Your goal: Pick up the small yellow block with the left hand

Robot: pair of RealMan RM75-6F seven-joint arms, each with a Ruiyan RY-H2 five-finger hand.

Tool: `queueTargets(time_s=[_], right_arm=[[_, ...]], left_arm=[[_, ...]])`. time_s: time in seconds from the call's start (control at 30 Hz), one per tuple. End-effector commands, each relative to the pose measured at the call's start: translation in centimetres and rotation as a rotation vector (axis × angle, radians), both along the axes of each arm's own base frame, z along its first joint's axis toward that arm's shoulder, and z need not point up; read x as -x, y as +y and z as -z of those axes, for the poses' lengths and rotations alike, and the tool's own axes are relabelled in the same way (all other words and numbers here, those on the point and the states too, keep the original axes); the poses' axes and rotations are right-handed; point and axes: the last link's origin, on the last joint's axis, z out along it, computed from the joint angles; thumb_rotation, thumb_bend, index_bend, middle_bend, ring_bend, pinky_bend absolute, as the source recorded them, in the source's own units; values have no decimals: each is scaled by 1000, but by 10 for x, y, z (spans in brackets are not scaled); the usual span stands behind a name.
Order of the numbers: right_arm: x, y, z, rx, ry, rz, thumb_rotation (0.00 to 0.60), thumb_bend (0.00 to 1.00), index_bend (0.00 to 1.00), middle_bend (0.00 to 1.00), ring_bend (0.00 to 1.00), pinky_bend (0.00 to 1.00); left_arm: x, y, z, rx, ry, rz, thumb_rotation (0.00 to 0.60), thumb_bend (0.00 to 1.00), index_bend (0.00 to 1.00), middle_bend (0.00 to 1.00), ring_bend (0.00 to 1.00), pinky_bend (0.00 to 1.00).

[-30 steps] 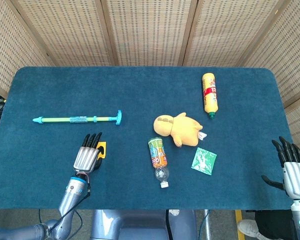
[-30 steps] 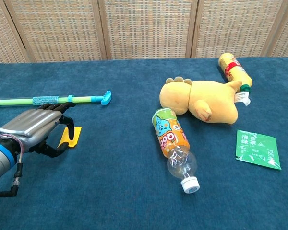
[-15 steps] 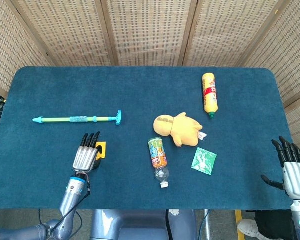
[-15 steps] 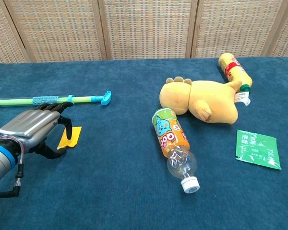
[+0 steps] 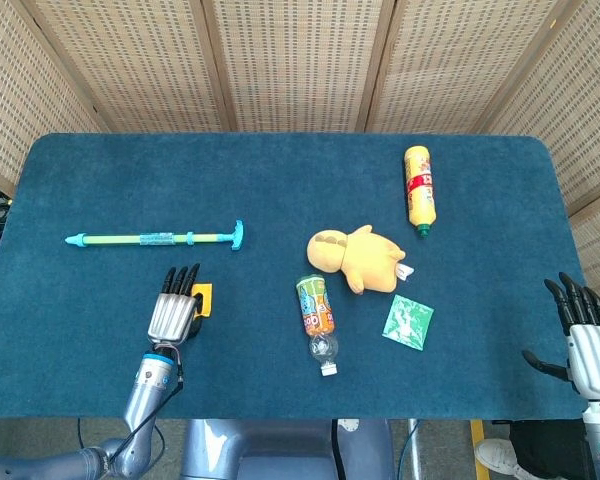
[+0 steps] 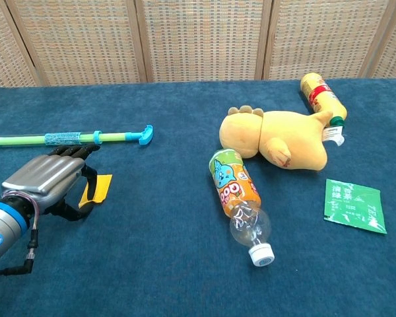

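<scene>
The small yellow block (image 5: 203, 298) (image 6: 96, 189) lies on the blue tabletop (image 5: 280, 180) near the front left, looking slightly tilted in the chest view. My left hand (image 5: 174, 308) (image 6: 45, 177) rests palm-down right beside it on its left. The index finger bends down over the block's edge and the thumb curls under, near the block's near corner. I cannot see a firm grip, and the block stays on the cloth. My right hand (image 5: 583, 337) hovers off the table's front right corner with its fingers spread and nothing in it; only the head view shows it.
A green and blue pump toy (image 5: 155, 239) (image 6: 66, 138) lies just beyond the left hand. An orange bottle (image 5: 317, 312) (image 6: 237, 191), a yellow plush (image 5: 360, 258) (image 6: 277, 140), a green packet (image 5: 408, 322) (image 6: 355, 205) and a yellow bottle (image 5: 418, 187) (image 6: 322, 96) lie to the right.
The left hand has sunk slightly toward the table, its fingers sliding along the block. The block has tipped a little but stays where it was. The right hand is still.
</scene>
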Motion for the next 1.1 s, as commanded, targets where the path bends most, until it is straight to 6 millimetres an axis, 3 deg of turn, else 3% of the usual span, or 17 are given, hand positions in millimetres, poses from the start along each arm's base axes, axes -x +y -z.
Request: queueTargets(time_s=[0.03,0.3,1.1], right_arm=[[0,1,0,-1,-2,-2,600,0,0,0,0,0],[0,1,0,-5,-4,-3,600,0,0,0,0,0],[-1,2,-1,-7,-10,-9,600,0,0,0,0,0]], left_arm=[[0,1,0,-4,-3,-2,600,363,600,0,0,0],[1,3,-2,-5,-22,0,600,477,645,0,0,0],[4,13,-8,-16,-25,8,600,617,586,0,0,0]])
